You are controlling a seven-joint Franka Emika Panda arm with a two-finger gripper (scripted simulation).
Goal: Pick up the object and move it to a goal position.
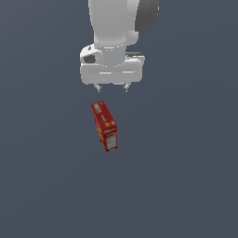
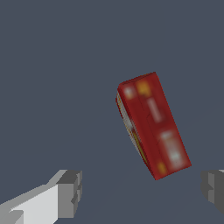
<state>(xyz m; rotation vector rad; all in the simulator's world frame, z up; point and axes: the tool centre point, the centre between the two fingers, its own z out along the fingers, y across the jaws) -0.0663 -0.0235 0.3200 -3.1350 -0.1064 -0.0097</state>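
Observation:
The object is a small red box (image 1: 104,126) with yellow-orange and white labels. It lies on the dark grey floor, slightly skewed. My white gripper (image 1: 111,88) hangs above and behind it, open and empty, with both short fingertips (image 1: 98,88) pointing down. In the wrist view the red box (image 2: 153,125) lies ahead of the gripper (image 2: 142,190), nearer one finger than the other. The two grey fingertips (image 2: 70,192) stand wide apart with nothing between them.
A plain dark grey floor (image 1: 186,186) surrounds the box. No other objects, containers or edges are in view. No goal marker shows.

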